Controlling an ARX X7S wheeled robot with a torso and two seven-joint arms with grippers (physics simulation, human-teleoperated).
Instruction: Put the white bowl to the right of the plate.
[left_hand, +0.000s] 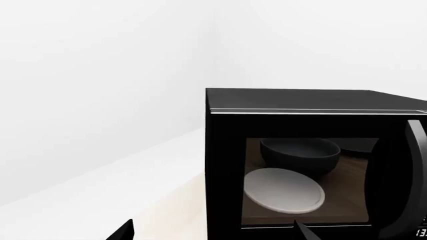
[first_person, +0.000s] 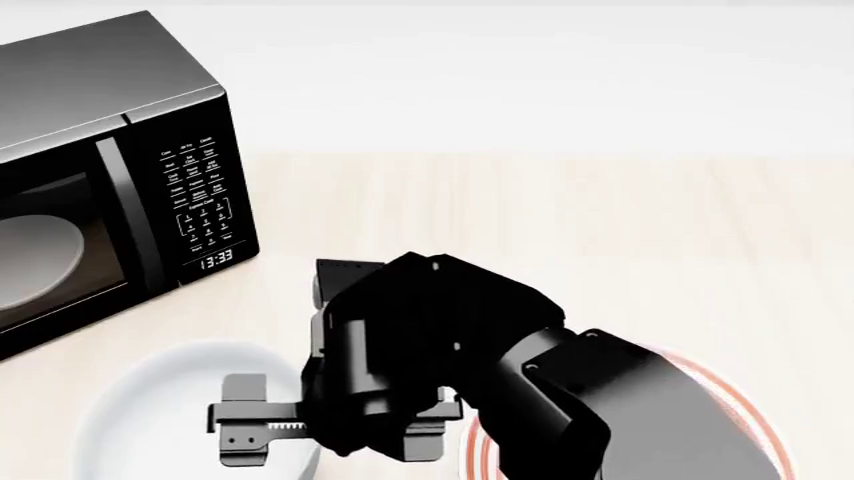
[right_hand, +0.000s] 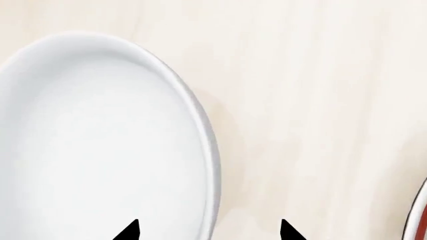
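The white bowl (first_person: 158, 400) sits on the light wood table near the front left; it fills much of the right wrist view (right_hand: 100, 150). To its right lies the plate (first_person: 766, 416) with red-orange rings, mostly hidden under my right arm; only a sliver of its rim (right_hand: 420, 217) shows in the right wrist view. My right gripper (first_person: 274, 440) (right_hand: 210, 232) is open and straddles the bowl's right rim, one fingertip inside and one outside. My left gripper (left_hand: 213, 235) is open with nothing between its fingers, facing the microwave.
A black microwave (first_person: 120, 120) (left_hand: 300, 105) stands at the back left, door shut, with a pale dish (left_hand: 283, 191) behind its window. Bare tabletop (first_person: 601, 220) stretches behind and right of the plate. A white wall lies beyond.
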